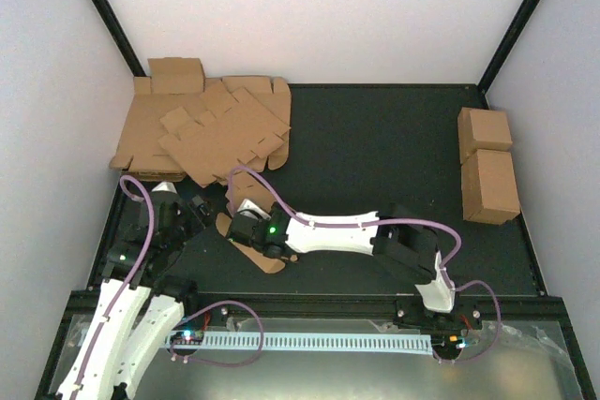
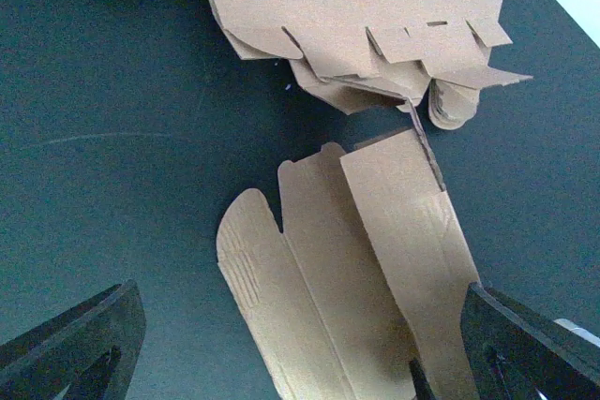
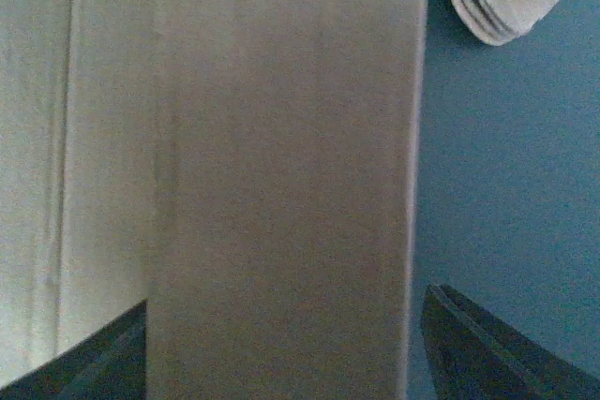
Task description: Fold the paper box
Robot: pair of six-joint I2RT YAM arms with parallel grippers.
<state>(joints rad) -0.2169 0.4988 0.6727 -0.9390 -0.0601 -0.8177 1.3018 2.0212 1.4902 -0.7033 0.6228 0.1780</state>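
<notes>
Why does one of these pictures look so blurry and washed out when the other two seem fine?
Right wrist view: the paper box is so near the lens that it fills most of the frame, soft and greyish, and the table takes a blue cast. Left wrist view: crisp, with the box's creases plain to see. Top view: even light, no hard shadows.

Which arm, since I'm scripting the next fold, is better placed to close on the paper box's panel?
Right. The right gripper straddles a panel of the paper box, with a finger on either side. The left gripper is open and holds nothing.
</notes>
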